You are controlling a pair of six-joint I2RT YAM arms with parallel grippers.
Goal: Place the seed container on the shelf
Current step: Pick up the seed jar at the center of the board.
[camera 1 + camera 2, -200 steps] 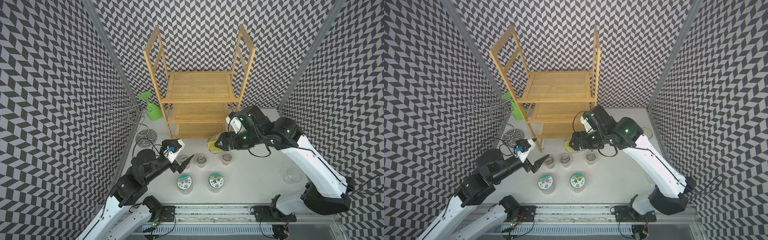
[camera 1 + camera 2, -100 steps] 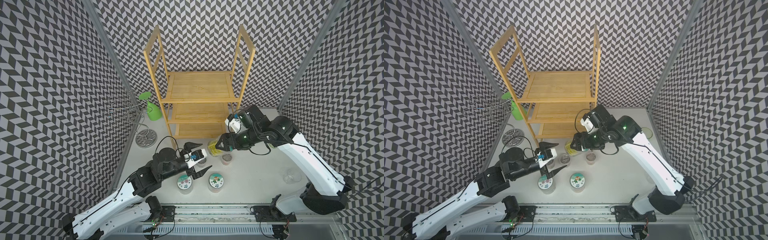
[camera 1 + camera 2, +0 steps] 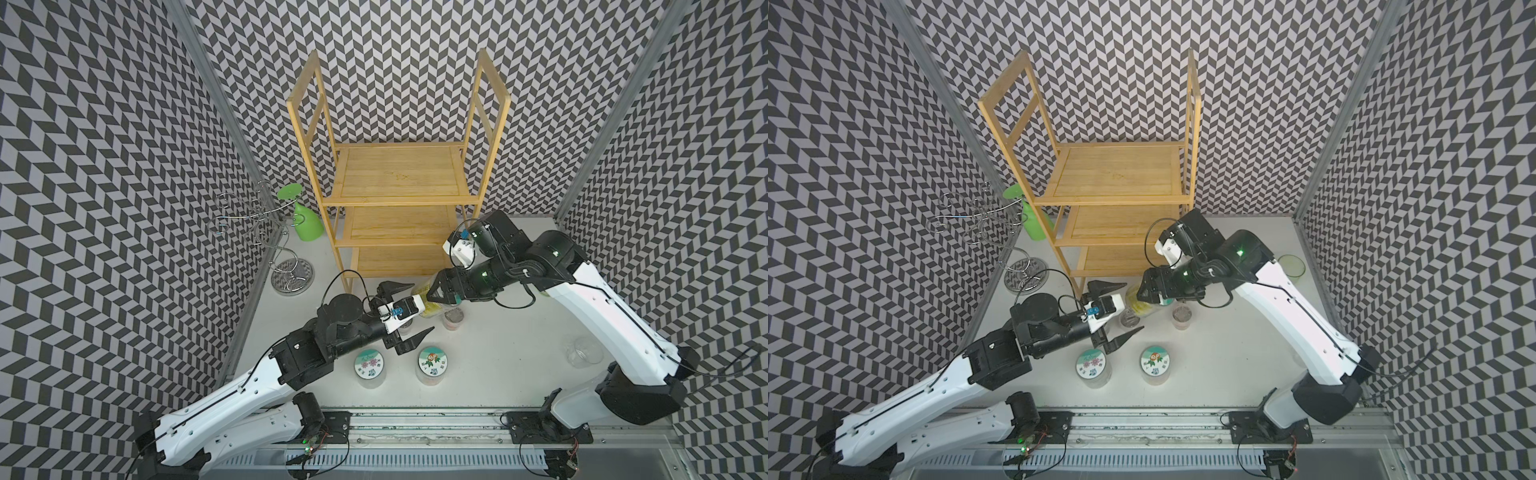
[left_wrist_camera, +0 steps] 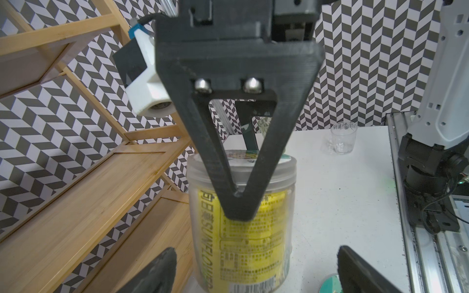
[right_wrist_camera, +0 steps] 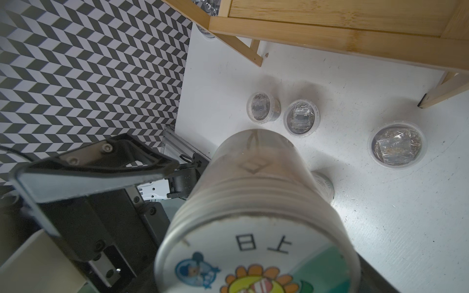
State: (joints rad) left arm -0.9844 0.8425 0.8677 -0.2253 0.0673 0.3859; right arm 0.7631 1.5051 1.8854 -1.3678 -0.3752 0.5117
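Holding the jar (image 4: 253,236) clamped in the right gripper (image 3: 432,296) before the shelf (image 3: 399,174), left gripper (image 3: 1133,306) wide apart and empty, the robot probably must next hand it over to the left gripper.

Shelf (image 3: 1113,174) at back, wire stand (image 3: 292,276) left of it, seed container (image 3: 1139,305) before shelf, lidded jars (image 3: 370,362) nearer front.

Light bamboo-wood shelf (image 3: 399,174), black-and-white chevron walls (image 3: 104,166), yellow-labelled seed container (image 4: 243,241), green glass (image 3: 308,226), white table (image 3: 498,361)

The seed container (image 5: 253,203) looms close; three lidded tubs (image 5: 301,118) stand on the table (image 5: 380,228).
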